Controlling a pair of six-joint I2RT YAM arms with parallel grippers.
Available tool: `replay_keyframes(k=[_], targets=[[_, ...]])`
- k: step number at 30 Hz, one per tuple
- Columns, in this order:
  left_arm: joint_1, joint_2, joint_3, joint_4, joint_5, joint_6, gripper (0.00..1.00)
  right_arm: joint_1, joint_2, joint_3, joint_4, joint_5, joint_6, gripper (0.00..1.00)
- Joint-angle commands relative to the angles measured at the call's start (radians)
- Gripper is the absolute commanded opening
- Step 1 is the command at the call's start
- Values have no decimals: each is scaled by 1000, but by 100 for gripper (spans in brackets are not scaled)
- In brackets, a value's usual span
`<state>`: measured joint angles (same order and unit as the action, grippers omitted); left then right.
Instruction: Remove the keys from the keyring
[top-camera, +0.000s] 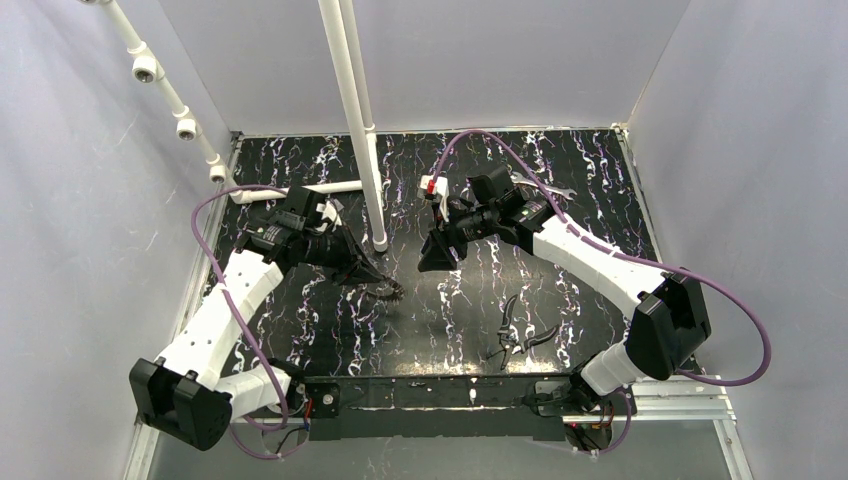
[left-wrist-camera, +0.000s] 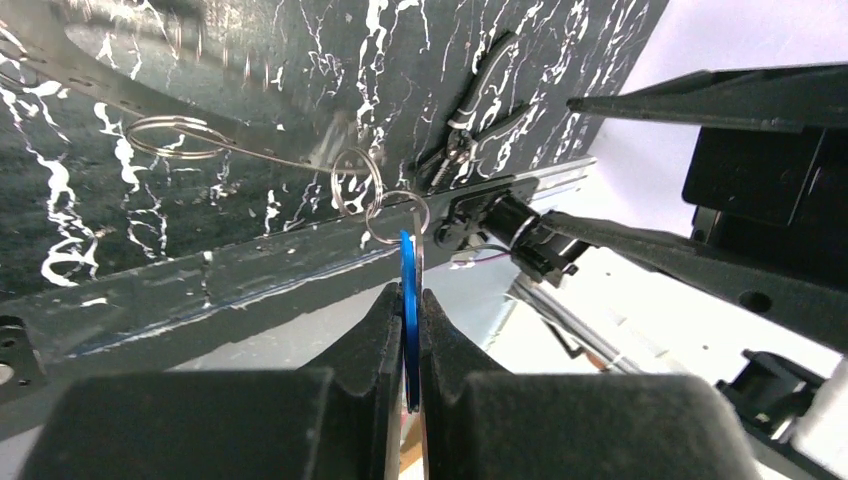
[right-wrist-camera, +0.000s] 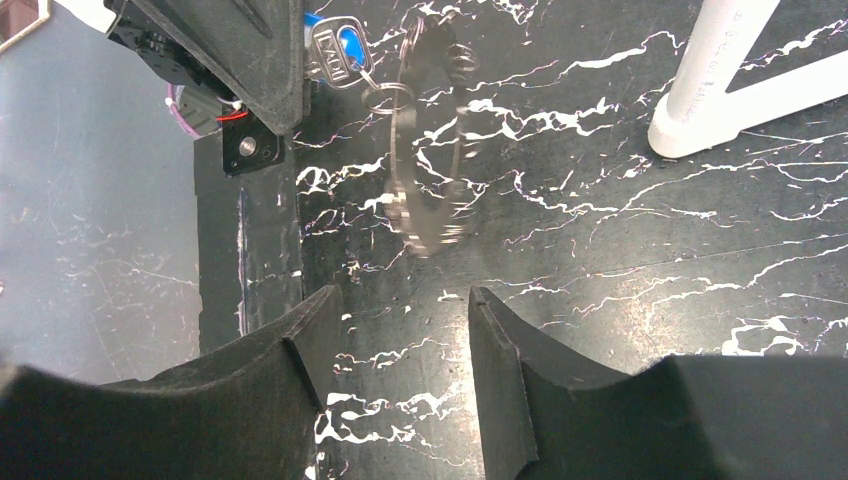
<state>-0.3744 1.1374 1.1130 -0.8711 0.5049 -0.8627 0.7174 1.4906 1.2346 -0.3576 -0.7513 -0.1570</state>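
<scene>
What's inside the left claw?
A blue key, seen edge-on in the left wrist view, is pinched in the left claw. Only its top pokes out. The rest is covered by the claw, but the right wrist view shows the top's flat side.

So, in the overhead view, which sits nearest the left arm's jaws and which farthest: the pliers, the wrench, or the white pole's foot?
1. White pole's foot, just beyond them, toward the back.
2. Pliers, off to the right, near the front edge.
3. Wrench, far back on the right.
</scene>
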Motion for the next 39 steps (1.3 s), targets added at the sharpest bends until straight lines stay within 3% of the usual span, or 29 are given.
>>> replay_keyframes(k=[1,7,27,39], targets=[[27,-9,-29,3,70,-102,0,-1,-4,47,14,-21,-4,57],[38,-3,-72,48,135,-169,0,2,6,-14,124,-65,28,55],[52,25,-151,180,303,-216,0,41,109,-302,981,-174,265,56],[54,13,-176,230,374,-224,0,78,124,-345,910,-131,52,51]])
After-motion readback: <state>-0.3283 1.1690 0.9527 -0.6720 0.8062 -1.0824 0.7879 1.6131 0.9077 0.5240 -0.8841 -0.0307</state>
